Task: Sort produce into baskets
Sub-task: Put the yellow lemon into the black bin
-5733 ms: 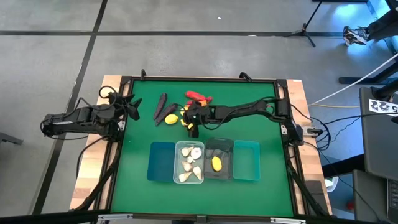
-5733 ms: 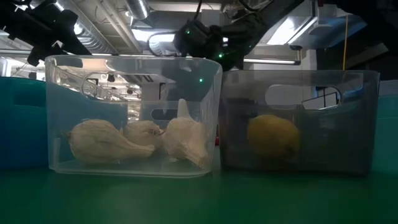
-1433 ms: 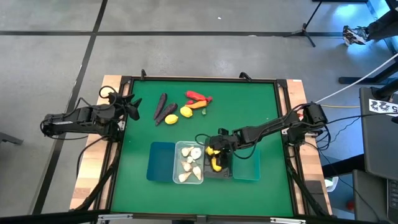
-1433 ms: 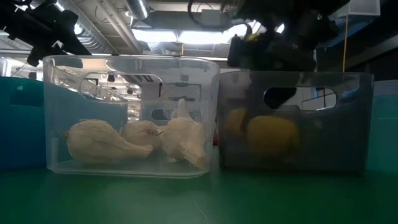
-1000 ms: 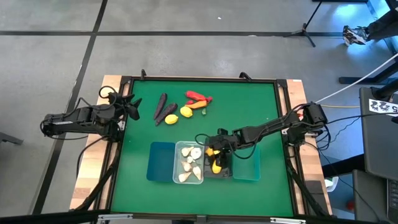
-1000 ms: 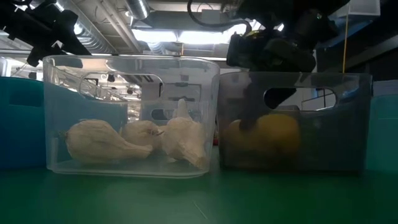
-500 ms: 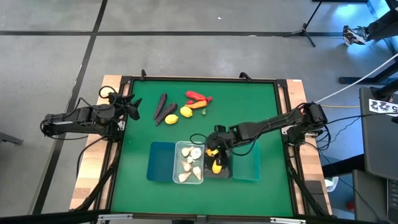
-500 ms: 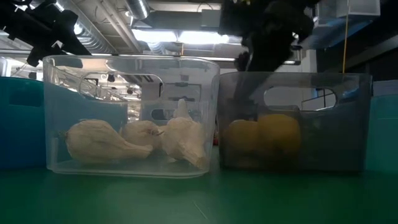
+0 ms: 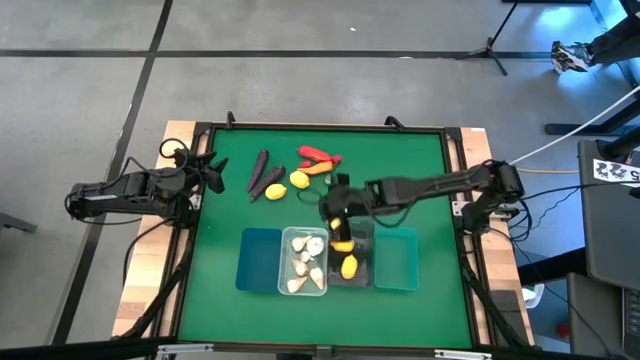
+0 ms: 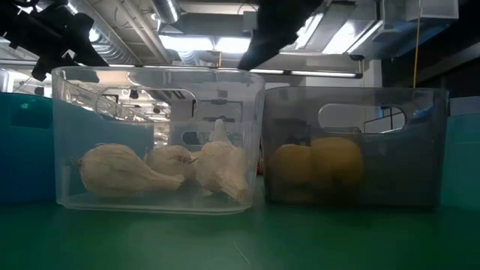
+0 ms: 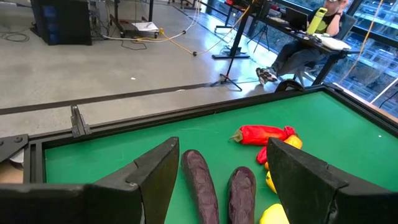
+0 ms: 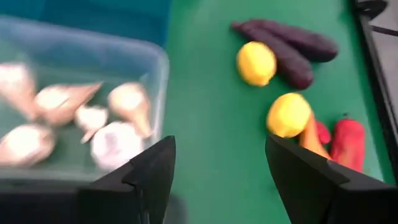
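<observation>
My right gripper (image 9: pixel 333 210) is open and empty, above the mat just beyond the far end of the dark grey bin (image 9: pixel 362 240). Two lemons (image 10: pixel 315 171) lie in that bin. The clear bin (image 9: pixel 285 262) holds several garlic bulbs (image 12: pixel 118 115). The blue bin (image 9: pixel 258 260) and the teal bin (image 9: pixel 398 258) flank them. Loose on the mat at the far side are two purple pieces (image 9: pixel 266 173), two lemons (image 9: pixel 287 186), a red pepper (image 9: pixel 318 154) and an orange piece (image 9: pixel 318 168). My left gripper (image 9: pixel 213 172) waits open at the table's left edge, pointing at the purple pieces (image 11: pixel 214 186).
The four bins stand side by side in a row near the table's near edge. Bare green mat lies between the bins and the loose produce and along the right side. A raised black frame (image 9: pixel 452 160) borders the mat. A person sits at a desk in the room beyond (image 11: pixel 311 37).
My right gripper has let go of a lemon in the dark grey bin, where it now lies beside the other lemon. The gripper has risen out of the bin and gone toward the table's far edge and a little left, toward the loose produce.
</observation>
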`<act>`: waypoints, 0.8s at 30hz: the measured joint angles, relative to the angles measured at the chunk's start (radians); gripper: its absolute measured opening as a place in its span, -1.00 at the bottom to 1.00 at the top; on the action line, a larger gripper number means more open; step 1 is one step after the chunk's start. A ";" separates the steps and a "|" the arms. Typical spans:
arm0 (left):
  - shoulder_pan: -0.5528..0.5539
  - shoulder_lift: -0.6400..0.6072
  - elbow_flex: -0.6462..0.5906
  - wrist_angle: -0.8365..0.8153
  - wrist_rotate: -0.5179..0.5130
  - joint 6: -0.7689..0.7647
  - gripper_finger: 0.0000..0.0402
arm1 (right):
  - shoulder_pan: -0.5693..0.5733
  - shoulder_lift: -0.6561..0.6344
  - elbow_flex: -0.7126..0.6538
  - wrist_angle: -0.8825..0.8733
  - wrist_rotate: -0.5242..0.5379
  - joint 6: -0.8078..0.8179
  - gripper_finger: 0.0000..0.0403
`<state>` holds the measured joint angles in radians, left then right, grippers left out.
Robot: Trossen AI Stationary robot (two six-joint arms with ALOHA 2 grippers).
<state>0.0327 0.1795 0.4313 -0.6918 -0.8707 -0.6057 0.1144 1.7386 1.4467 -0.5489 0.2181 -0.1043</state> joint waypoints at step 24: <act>0.000 0.000 0.000 -0.001 -0.001 -0.003 0.18 | -0.322 0.319 -0.002 0.586 0.004 0.023 0.23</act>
<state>0.0330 0.1791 0.4316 -0.6926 -0.8715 -0.6086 -0.2078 2.0571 1.4450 0.0370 0.2224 -0.0810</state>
